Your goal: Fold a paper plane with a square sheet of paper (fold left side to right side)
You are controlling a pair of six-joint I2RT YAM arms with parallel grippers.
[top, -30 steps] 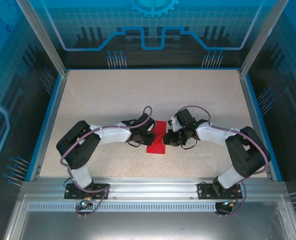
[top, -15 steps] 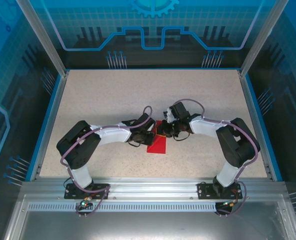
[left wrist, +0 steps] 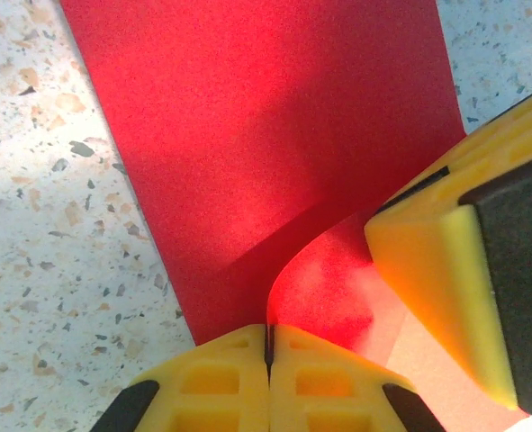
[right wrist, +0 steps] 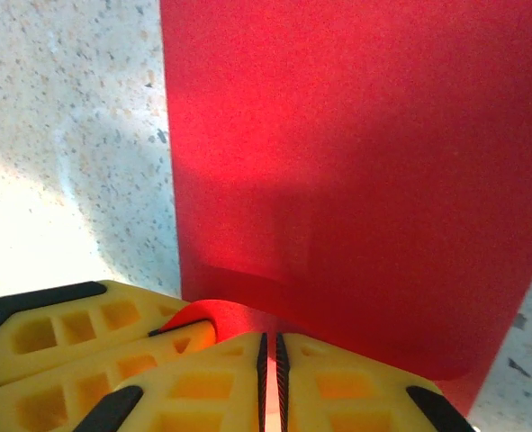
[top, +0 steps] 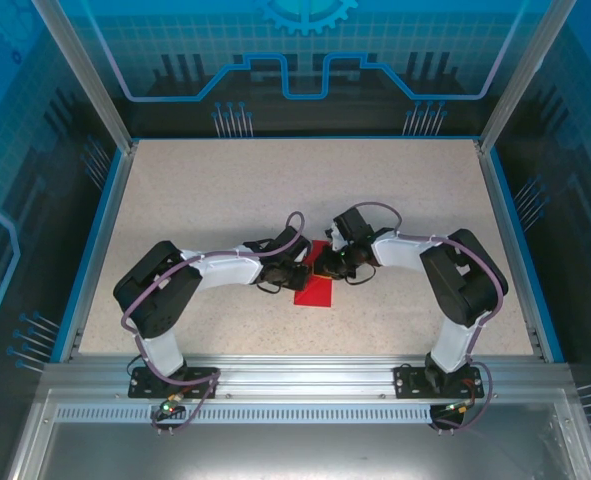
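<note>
From above, we see the left gripper (top: 300, 272) and right gripper (top: 328, 267) tip to tip on the table (top: 225, 190). The paper (top: 313, 292) lies beneath both.

On the left wrist, the fingers (left wrist: 220, 378) are closed on a curled-up edge of the paper (left wrist: 266, 135). The rest lies flat ahead, with a right gripper finger (left wrist: 428, 270) close on the right.

On the right wrist, the fingers (right wrist: 338, 387) are pressed together, and the paper (right wrist: 356, 180) is flat ahead. We cannot tell whether they pinch it.

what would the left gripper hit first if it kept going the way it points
Likely the square sheet of paper, lying flat right ahead of the left gripper; depth is unclear. The right gripper sits just beside that line.
</note>
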